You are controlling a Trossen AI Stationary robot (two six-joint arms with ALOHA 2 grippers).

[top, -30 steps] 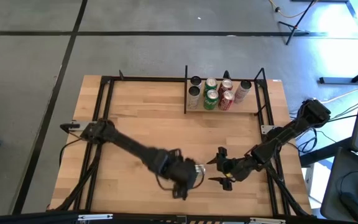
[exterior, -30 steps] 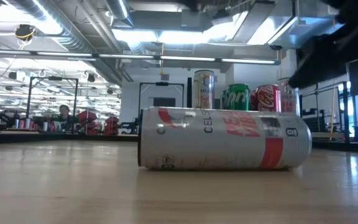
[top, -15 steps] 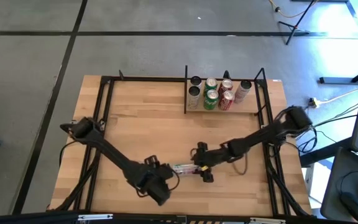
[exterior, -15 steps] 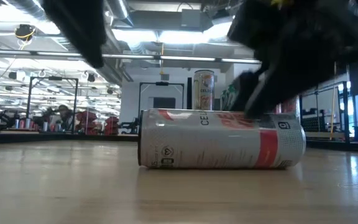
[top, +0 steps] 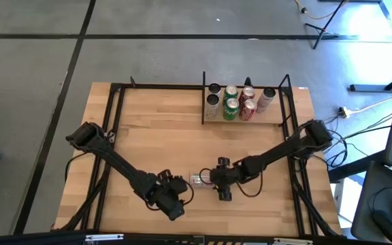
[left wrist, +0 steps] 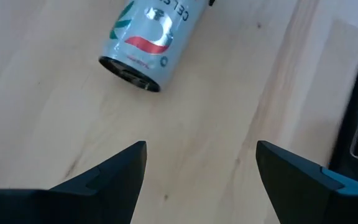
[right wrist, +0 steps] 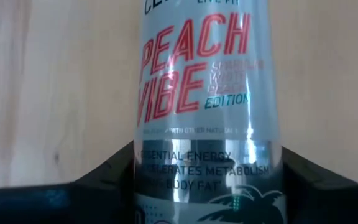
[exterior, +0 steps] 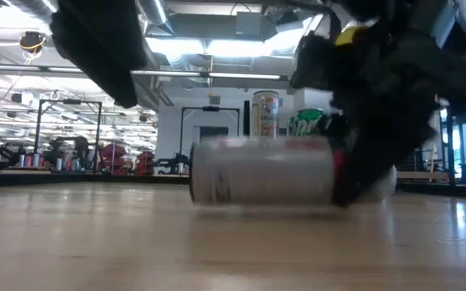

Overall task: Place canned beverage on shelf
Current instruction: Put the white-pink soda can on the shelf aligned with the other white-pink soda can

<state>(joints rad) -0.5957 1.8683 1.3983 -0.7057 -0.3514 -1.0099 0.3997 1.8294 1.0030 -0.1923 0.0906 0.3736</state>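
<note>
A silver can with red "PEACH VIBE" lettering (top: 199,180) lies on its side on the light-wood tabletop, in the near middle. It also shows in the low view (exterior: 261,170). My right gripper (top: 218,182) comes from the table's right and is shut on the can's right end. My left gripper (top: 181,190) is open and empty, just to the left of and nearer than the can, which shows ahead of its fingers in the left wrist view (left wrist: 151,34). The shelf (top: 275,117) at the far right holds several upright cans (top: 237,102). My right gripper pinches the can's round body near its right end (right wrist: 148,168) between its two fingers (right wrist: 104,180), one on each side. The fingers come from the table's right, slanting steeply down to the can. The can stays on its side; whether it is clear of the table I cannot tell.
Black metal bars (top: 114,136) run along the table's left, far and right sides. The cans on the shelf also show behind the lying can in the low view (exterior: 265,113). Bare tabletop lies between the can and the shelf (top: 237,146).
My left gripper has drawn away from the can toward the table's left and near edge. My right gripper has gone toward the table's left, reached the can's right end and shut on it. The can has shifted a little toward the far edge, still on its side.
</note>
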